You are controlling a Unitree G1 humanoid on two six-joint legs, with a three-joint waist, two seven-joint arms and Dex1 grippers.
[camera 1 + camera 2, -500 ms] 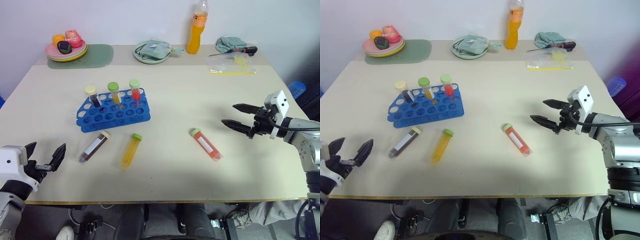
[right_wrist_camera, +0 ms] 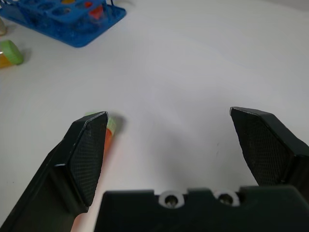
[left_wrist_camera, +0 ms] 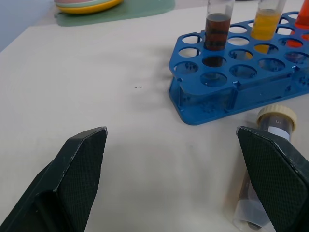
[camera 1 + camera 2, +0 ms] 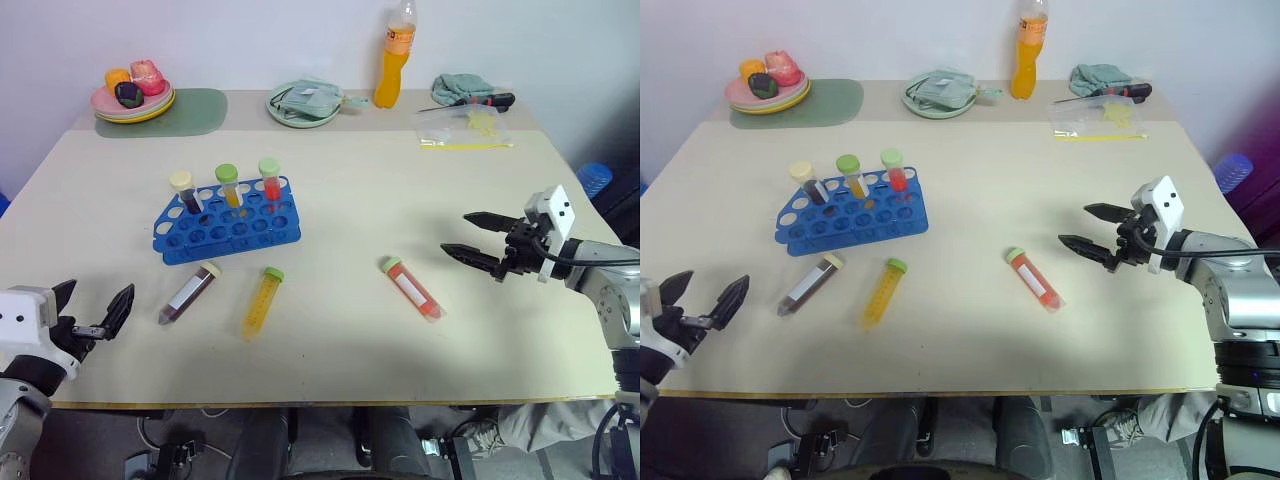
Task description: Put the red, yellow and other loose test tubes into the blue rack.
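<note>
The right gripper (image 4: 473, 234) is spread wide and empty, its fingertips aimed at the red tube (image 4: 411, 288), which lies flat on the table (image 4: 400, 180) just ahead of and below them. The left gripper (image 4: 92, 313) also stands released, holding nothing; the purple-brown tube (image 4: 190, 292) lies just beyond its tips, the yellow tube (image 4: 261, 301) next to that one, and the blue rack (image 4: 230, 225) further out. The tubes look light, stiff and smooth, likely to roll; a grip across the mid-body seems safest.

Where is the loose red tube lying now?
In the head view, the red tube lies flat on the table's right half, apart from the yellow tube, just left of the right gripper.
</note>
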